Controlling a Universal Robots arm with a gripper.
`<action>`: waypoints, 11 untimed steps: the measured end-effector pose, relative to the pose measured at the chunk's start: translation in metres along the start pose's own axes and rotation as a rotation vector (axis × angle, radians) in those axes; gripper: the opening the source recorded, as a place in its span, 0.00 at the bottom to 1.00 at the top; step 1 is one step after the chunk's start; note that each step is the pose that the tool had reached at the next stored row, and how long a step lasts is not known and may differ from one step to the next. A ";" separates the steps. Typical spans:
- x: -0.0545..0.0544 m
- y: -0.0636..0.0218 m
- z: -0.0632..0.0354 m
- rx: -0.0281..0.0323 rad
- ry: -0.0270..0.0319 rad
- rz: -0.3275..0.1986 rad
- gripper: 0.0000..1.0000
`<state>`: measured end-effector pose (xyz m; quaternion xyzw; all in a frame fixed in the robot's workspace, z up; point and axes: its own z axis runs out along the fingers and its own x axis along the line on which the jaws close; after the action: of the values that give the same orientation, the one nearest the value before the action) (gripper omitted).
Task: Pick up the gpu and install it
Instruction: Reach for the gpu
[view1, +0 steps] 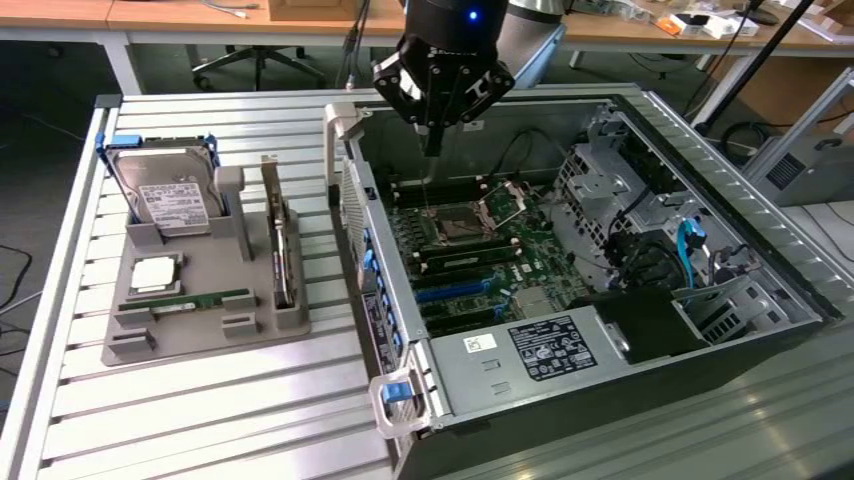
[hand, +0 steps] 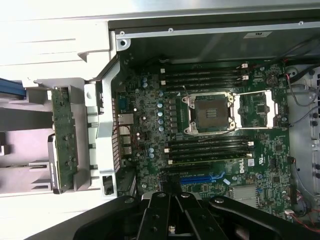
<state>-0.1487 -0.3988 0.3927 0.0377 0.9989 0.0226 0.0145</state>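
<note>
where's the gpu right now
The gpu stands on edge in the grey holder on the exterior view's left, between the hard drive and the open computer case.

Hard drive (view1: 163, 195) label print illegibly small; gpu (view1: 279, 250) lower edge out of sight inside holder (view1: 200, 335) slot.

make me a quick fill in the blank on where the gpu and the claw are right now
The gpu stands on its ___ in the gray holder.
The claw hangs above the open computer ___.
The claw is ___ and holds nothing.
Missing words: edge; case; shut.
</note>
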 end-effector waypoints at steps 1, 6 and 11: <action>0.000 0.0000 0.0000 0.0000 0.0000 0.000 0.11; 0.002 -0.0003 -0.0001 0.0000 0.0000 0.000 0.11; 0.003 -0.0003 -0.0001 0.0000 0.0000 0.000 0.11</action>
<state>-0.1515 -0.3989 0.3927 0.0377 0.9989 0.0226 0.0145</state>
